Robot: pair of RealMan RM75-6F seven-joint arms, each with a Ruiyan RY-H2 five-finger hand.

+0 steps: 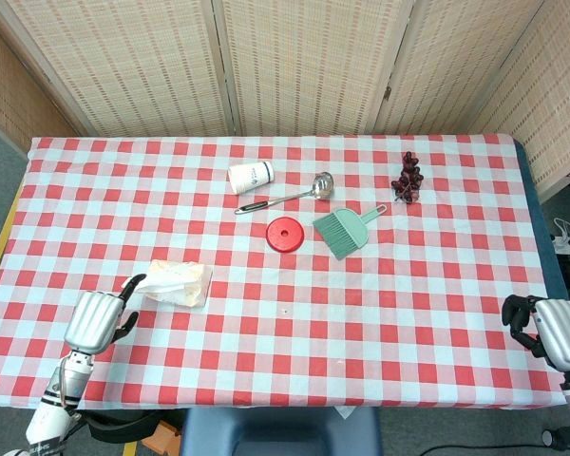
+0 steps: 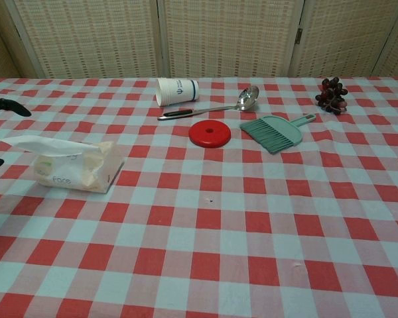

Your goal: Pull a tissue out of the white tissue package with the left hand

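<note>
The white tissue package (image 1: 182, 284) lies on the checked cloth at the front left, with a white tissue (image 1: 144, 282) sticking out of its left end. My left hand (image 1: 97, 321) is just in front and to the left of it, fingers apart, one fingertip close to the tissue's tip and holding nothing. In the chest view the package (image 2: 76, 171) and its tissue (image 2: 40, 144) sit at the left, and two dark fingertips (image 2: 8, 106) of the left hand show at the frame's left edge. My right hand (image 1: 549, 331) hovers above the table's right front edge, fingers loosely bent and empty.
Behind the package lie a tipped paper cup (image 1: 251, 176), a metal ladle (image 1: 287, 197), a red round lid (image 1: 285, 234), a teal hand brush (image 1: 345, 229) and a bunch of dark grapes (image 1: 408, 178). A folding screen stands behind the table.
</note>
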